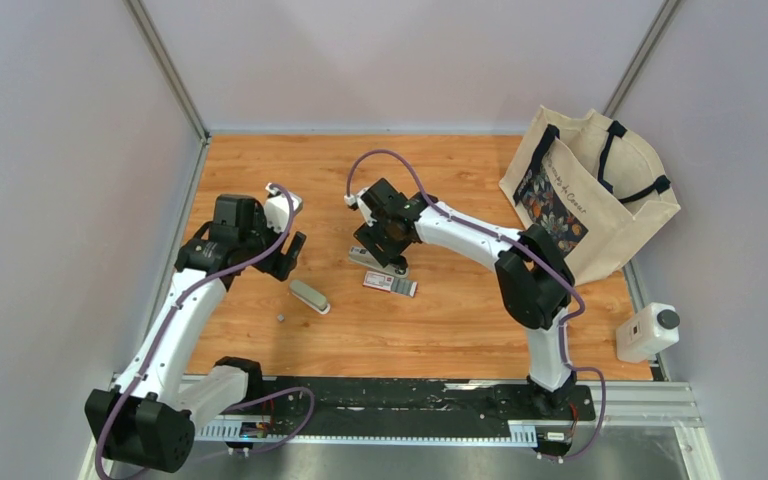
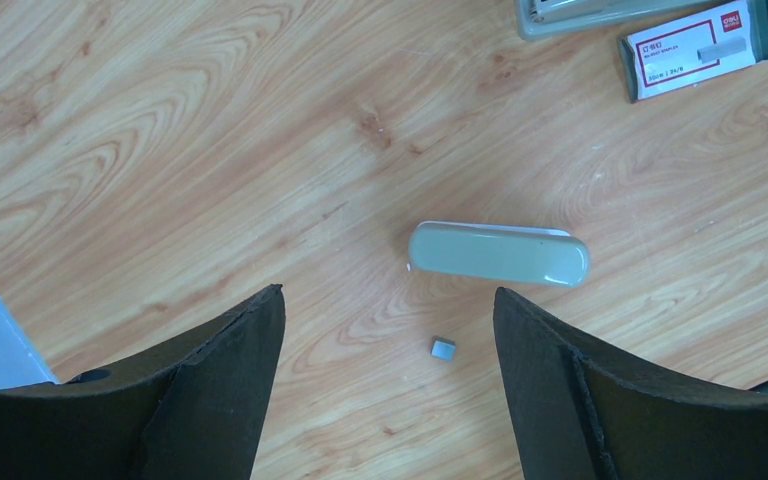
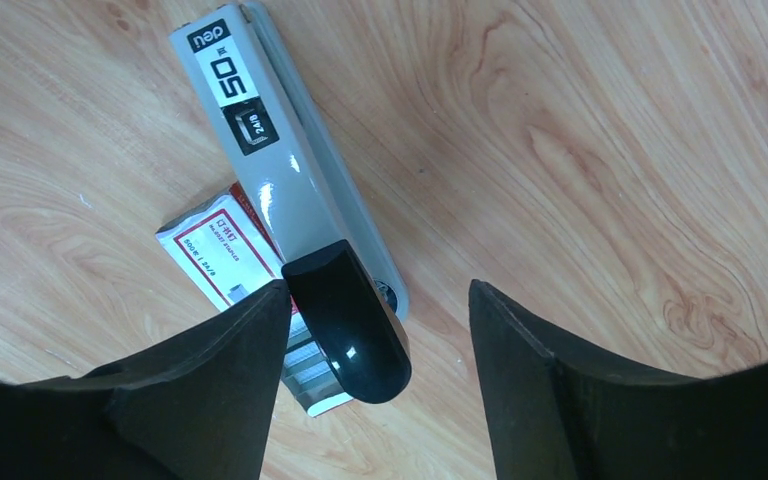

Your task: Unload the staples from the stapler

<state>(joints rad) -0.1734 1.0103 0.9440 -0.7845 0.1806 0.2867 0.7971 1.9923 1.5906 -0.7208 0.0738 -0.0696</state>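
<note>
My left fingers (image 2: pixel 230 380) hang spread wide, holding nothing. A tiny grey staple bit (image 2: pixel 442 347) lies on the counter (image 2: pixel 160 150) between them, just beside a small pale stapler (image 2: pixel 498 254) (lying flat). My right fingers (image 3: pixel 580 400), wide too and empty, have the big grey stapler (image 3: pixel 280 170) between them, its black end close by one finger. It overlaps a red-and-white box (image 3: pixel 215 245). A tote bag (image 1: pixel 590 190) stands far right.
</note>
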